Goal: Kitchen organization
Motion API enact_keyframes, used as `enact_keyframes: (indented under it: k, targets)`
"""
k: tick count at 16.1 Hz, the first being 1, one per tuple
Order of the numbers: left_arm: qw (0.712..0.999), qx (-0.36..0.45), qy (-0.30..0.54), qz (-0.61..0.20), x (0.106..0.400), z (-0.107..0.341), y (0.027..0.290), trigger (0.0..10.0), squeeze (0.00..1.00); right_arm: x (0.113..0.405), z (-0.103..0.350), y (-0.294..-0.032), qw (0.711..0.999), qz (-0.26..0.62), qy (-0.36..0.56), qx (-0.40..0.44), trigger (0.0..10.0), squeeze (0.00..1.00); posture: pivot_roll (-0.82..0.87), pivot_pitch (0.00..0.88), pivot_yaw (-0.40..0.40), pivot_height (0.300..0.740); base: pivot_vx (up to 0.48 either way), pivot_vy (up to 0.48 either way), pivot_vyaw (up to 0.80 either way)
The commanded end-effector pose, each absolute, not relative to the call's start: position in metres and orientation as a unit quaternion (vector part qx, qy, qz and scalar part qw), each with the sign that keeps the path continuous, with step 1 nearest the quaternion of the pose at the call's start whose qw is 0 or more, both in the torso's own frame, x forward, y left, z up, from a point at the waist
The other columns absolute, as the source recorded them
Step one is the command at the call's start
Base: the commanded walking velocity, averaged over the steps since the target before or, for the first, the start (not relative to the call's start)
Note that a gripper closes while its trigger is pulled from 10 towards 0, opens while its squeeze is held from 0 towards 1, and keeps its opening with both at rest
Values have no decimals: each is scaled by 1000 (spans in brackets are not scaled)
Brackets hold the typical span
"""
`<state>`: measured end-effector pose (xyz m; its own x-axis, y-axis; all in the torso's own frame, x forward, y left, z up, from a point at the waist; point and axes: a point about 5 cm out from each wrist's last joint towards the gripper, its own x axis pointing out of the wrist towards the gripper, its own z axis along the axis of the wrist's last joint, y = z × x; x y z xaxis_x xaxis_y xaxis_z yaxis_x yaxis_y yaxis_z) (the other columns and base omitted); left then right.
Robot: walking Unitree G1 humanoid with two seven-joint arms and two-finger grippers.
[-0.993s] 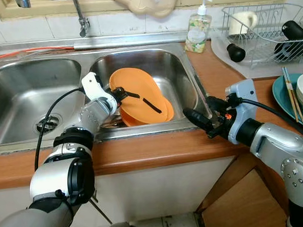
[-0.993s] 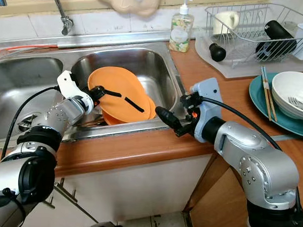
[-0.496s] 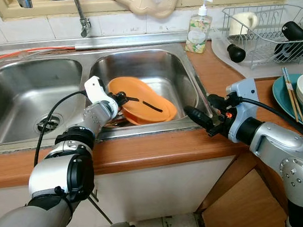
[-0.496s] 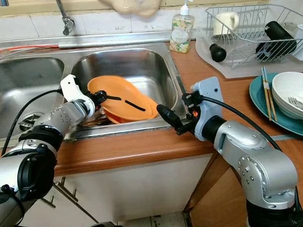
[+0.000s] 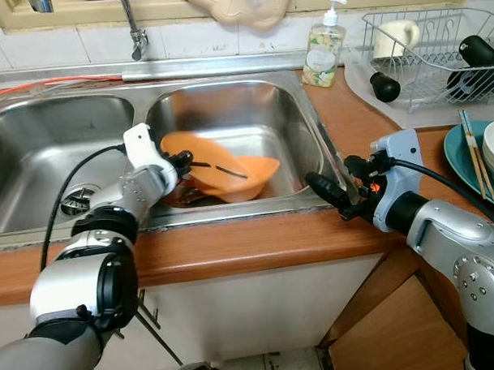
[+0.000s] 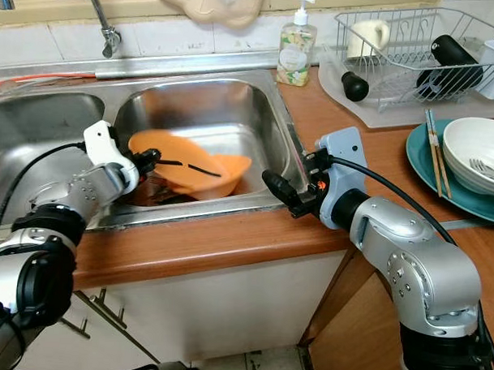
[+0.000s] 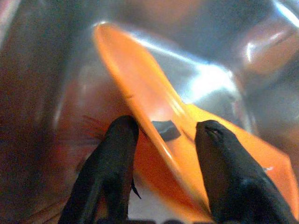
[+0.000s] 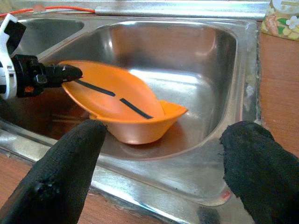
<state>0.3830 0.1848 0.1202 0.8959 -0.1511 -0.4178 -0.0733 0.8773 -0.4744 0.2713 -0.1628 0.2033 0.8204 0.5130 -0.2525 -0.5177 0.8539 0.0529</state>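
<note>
**Orange plates tipped down flat in my left grip**

Steel first: the double sink (image 5: 258,112) spreads ahead of both my arms, and its right-hand basin holds everything I am working on. Beyond my right gripper, up on the wooden counter (image 5: 371,128), sit the dish rack (image 5: 434,45), a teal plate (image 5: 463,152) carrying a white bowl (image 6: 476,144), and a soap bottle (image 5: 323,48) at the basin's far corner.

Inside the basin lie the orange plates (image 5: 223,176), two of them nested as far as I can judge. My left gripper (image 5: 187,160) reaches in from the near-left rim, and its black fingers (image 7: 117,154) straddle the plate's edge, one on each face, so I am clamped on the upper plate's rim. A second ago that plate stood nearly upright against the basin's back, its face turned toward me. Half a second ago it leaned halfway. Now it lies low, close to level, its far lip pointing toward my right gripper. The black strips on its face show as thin slanted lines.

My right gripper (image 5: 332,192) waits just outside the basin's near-right corner, over the counter edge, fingers spread wide apart and empty.

Tilting the plate down tells me the pinch is firm and the plate swings freely on the one beneath. I judge the next step is setting it back down on the other plate.
</note>
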Motion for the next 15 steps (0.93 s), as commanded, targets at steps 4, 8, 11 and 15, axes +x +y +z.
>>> enact_keyframes:
  k: [4, 8, 11, 15]
  targets:
    - [949, -210, 229, -56, 381, 126, 191, 10000, 1000, 275, 206, -162, 956, 265, 125, -12, 10000, 0, -173, 0, 65, 740, 0, 0, 0]
    - [961, -157, 205, -102, 382, 139, 185, 10000, 1000, 275, 206, -164, 958, 257, 124, -16, 10000, 0, -178, 0, 72, 740, 0, 0, 0]
    - [976, -43, 132, -169, 381, 158, 174, 10000, 1000, 275, 206, -166, 960, 250, 120, -29, 10000, 0, -178, 0, 73, 740, 0, 0, 0]
    - [972, 91, 103, -190, 375, 166, 170, 10000, 1000, 276, 203, -165, 960, 246, 122, -48, 10000, 0, -171, 0, 69, 740, 0, 0, 0]
